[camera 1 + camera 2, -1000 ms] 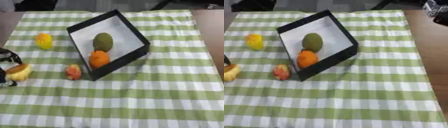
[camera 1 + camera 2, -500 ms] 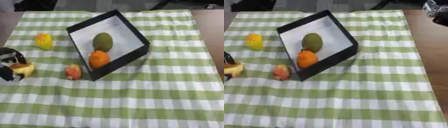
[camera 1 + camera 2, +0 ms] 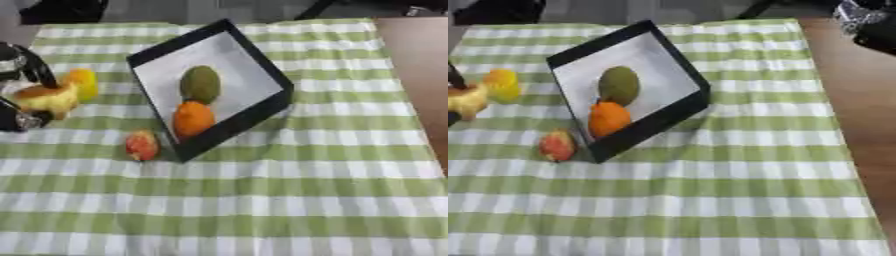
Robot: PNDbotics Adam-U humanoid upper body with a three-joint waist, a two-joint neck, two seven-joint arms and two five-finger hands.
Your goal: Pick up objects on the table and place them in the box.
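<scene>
Green-and-white checked cloth [image 3: 262, 190] covers the table – matt, soft-looking; bare brown wood [image 3: 859, 100] shows at its right edge – smooth; the box [image 3: 262, 75] has matt black walls and a pale floor

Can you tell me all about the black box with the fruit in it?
The box is black outside and white inside, square and shallow, with low walls and no lid. It looks like cardboard. It lies turned cornerwise on the green checked cloth, near the middle of the far edge. Inside sit a green fruit and an orange, close together by the near wall. A red fruit lies just outside its near corner; whether it touches the box is unclear.
</scene>
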